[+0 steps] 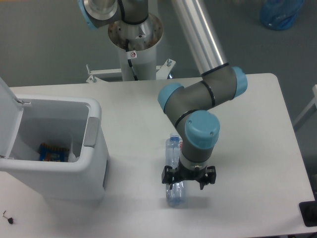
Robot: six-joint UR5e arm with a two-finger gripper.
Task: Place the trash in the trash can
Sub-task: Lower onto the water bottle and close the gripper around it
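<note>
Gripper [188,179] points down over the lower half of the bottle [174,168], fingers spread, the left one over it, the right one off to its right; whether the left one touches the plastic is hard to tell from this angle. Bottle lies flat on the worktop [247,148], lengthwise toward the camera, cap end away, red-lettered label near the cap end, right of the bin [54,148] and apart from it. Arm's wrist hides part of the bottle's right side. Bin stands at the worktop's left edge, lid [7,114] hinged open to the left, grey panel on the side facing the bottle. Inside the bin a blue-and-orange packet [53,152] lies on the bottom. Blue sack [281,13] on the floor, far right of the bin, beyond the worktop.
</note>
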